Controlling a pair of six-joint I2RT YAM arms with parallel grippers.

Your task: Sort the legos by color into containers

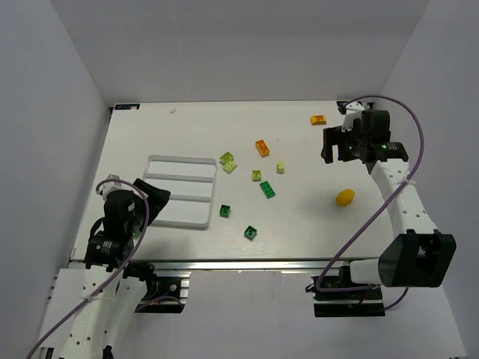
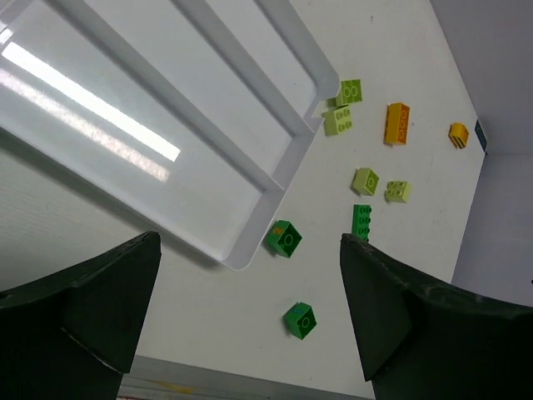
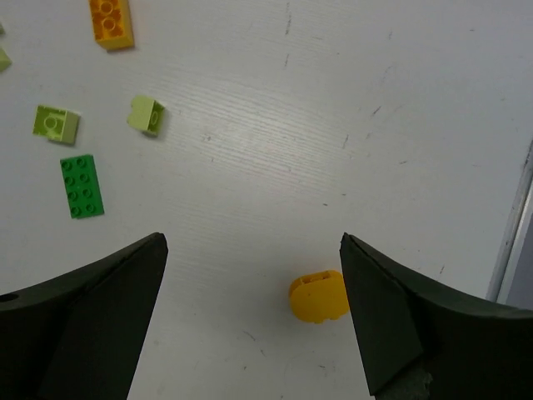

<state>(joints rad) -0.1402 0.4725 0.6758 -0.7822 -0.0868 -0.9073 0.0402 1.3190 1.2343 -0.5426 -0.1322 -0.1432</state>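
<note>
Both claws are spread wide, with nothing between their fingers. My left gripper [image 2: 250, 242] hangs over the near side of the white tray [image 2: 283, 179]. In its wrist view a tray corner sits in the gap, with one dark green square brick [image 2: 285, 238] just beside that corner and a second dark green square [image 2: 300, 320] nearer the table edge. Two lime bricks [image 2: 337, 121] lie together by the tray's far right corner.

My right gripper [image 3: 254, 242] hovers above bare table, well apart from the tray. The rounded yellow piece [image 3: 318, 296] lies below it, closer to the right finger. Farther left are a long dark green brick [image 3: 82, 186], two more lime pieces [image 3: 146, 114] and an orange brick [image 3: 111, 21]. Another orange brick [image 1: 318, 120] rests near the far edge. Every brick I can see lies on the table, outside the tray.
</note>
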